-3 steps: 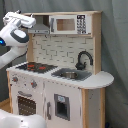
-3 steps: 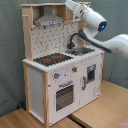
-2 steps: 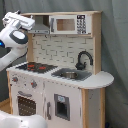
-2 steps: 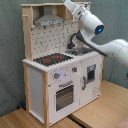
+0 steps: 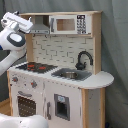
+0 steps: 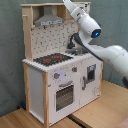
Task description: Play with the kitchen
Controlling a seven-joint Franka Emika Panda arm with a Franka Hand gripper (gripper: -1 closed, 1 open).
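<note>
One gripper (image 5: 29, 23) hides kitchen (image 5: 55, 85) hood.

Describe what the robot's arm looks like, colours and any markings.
The arm is glossy white with rounded, tube-like links. One joint in the second exterior view carries a dark cap with a small blue light; in the first exterior view a joint shows a white oval face edged dark grey.
</note>
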